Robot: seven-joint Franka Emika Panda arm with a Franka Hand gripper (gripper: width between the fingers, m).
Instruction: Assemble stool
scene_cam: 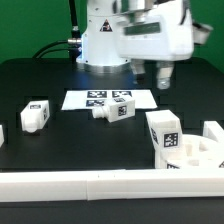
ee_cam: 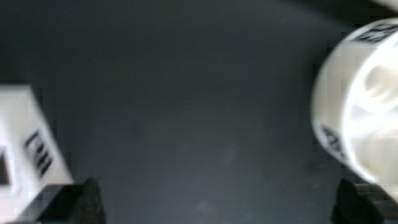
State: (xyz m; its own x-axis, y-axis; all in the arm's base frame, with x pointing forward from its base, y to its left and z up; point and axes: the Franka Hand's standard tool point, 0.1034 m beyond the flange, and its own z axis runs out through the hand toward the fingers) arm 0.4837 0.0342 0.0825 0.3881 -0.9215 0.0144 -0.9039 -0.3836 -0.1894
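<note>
The round white stool seat lies at the exterior view's right, close behind the rail. A tagged leg stands on its left edge. Another leg lies on its side at the marker board's front edge, and a third sits at the left. My gripper hangs open above the bare table right of the board, holding nothing. In the wrist view my gripper shows only dark mat between its fingertips. A blurred tagged leg and a rounded white edge, probably the seat, flank it.
The marker board lies flat in front of the robot base. A long white rail runs along the table's front. A white part shows at the left border.
</note>
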